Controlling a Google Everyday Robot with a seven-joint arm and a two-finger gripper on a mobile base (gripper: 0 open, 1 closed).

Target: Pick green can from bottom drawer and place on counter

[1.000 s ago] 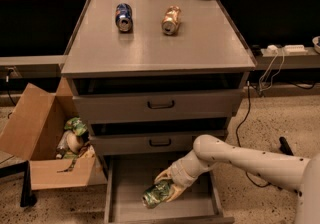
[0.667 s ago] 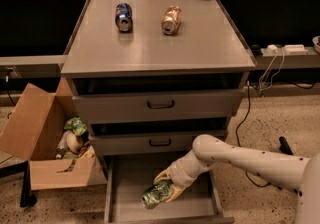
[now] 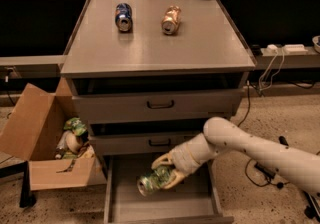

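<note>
Green can (image 3: 153,181) lies tilted over the floor of the open bottom drawer (image 3: 192,202), left of centre, silver end toward lower left, clamped between the two pale fingers of the gripper (image 3: 164,172); it hangs clear of the floor. Part of the can's far side is hidden by the fingers, the drawer's front edge is cut off at the frame bottom, and the arm (image 3: 260,150) enters from the right over the drawer's right wall. Above, the counter (image 3: 160,50) carries a blue can (image 3: 123,16) and a gold-orange can (image 3: 171,19) near its back, with bare surface along the front half.
</note>
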